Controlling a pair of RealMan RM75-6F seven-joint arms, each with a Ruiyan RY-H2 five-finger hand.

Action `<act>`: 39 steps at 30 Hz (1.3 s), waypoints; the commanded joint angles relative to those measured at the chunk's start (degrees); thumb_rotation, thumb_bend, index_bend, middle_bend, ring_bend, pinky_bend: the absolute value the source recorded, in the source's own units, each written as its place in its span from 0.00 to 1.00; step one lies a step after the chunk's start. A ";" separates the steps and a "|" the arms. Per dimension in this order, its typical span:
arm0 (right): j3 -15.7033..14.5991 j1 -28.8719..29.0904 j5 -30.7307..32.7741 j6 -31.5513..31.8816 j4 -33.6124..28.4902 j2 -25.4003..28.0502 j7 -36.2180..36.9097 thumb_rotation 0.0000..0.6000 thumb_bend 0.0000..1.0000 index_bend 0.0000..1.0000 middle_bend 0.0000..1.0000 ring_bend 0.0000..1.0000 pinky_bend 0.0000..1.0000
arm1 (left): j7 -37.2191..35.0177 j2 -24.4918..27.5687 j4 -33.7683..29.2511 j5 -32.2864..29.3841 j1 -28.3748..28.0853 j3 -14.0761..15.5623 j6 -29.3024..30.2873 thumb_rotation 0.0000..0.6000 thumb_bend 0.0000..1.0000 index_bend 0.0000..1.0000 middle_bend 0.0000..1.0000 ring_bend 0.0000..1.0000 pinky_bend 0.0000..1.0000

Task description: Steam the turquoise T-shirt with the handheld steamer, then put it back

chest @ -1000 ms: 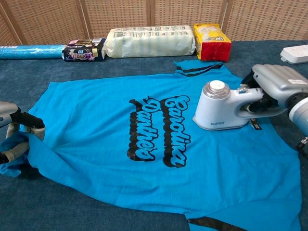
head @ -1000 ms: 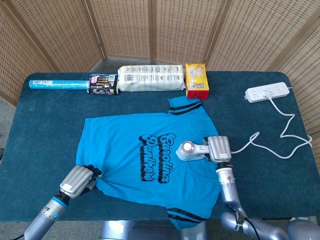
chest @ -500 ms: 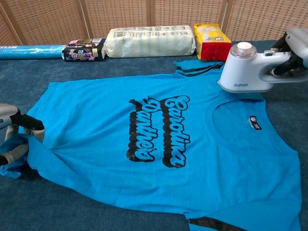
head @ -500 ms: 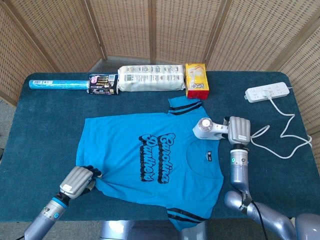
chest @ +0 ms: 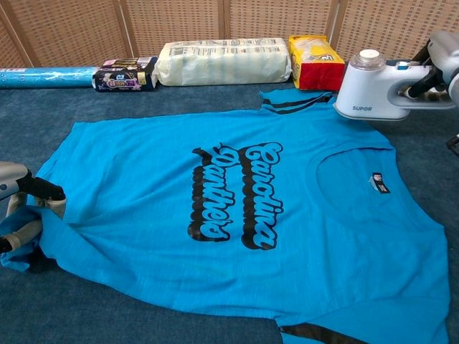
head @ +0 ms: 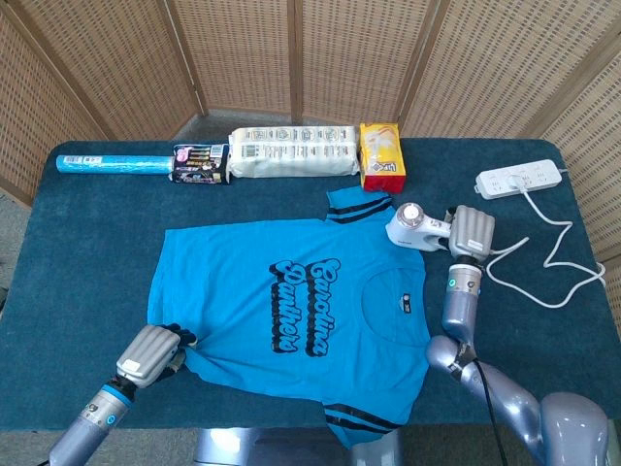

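Steamer (chest: 373, 89) gripped by right hand (head: 473, 232) above shirt edge; T-shirt (head: 291, 311) hem pinched by left hand (head: 148, 353). Cord (head: 543, 277) could be snagged at set-down, power strip (head: 519, 179) dragged

Dark blue table cover (head: 87, 252) spans the work surface; along its far edge, left to right: a blue roll (head: 112, 165), a small dark printed packet (head: 200, 163) touching it, a long white wrapped pack (head: 291, 152), a yellow box (head: 381, 153); a white power strip (head: 520, 179) lies far right, its white cable (head: 558, 252) looping across the cover; wicker screens (head: 291, 53) stand behind.
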 commanded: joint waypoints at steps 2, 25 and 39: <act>1.45 3.88 2.12 -2.63 7.00 -2.94 0.16 1.00 0.32 0.74 0.77 0.80 0.72 | 0.31 -0.19 -0.14 -0.19 0.13 0.13 -0.12 1.00 0.54 0.56 0.55 0.45 0.56; 4.47 10.26 7.05 -11.16 23.08 -8.42 0.98 1.00 0.28 0.41 0.49 0.48 0.44 | 0.70 0.02 -0.49 -0.69 0.85 0.07 0.54 1.00 0.54 0.56 0.55 0.45 0.56; 1.79 7.46 4.29 -10.12 18.44 -5.82 2.14 1.00 0.29 0.12 0.24 0.20 0.21 | 0.62 0.13 -0.13 -0.81 1.09 -0.16 0.89 1.00 0.54 0.56 0.55 0.45 0.56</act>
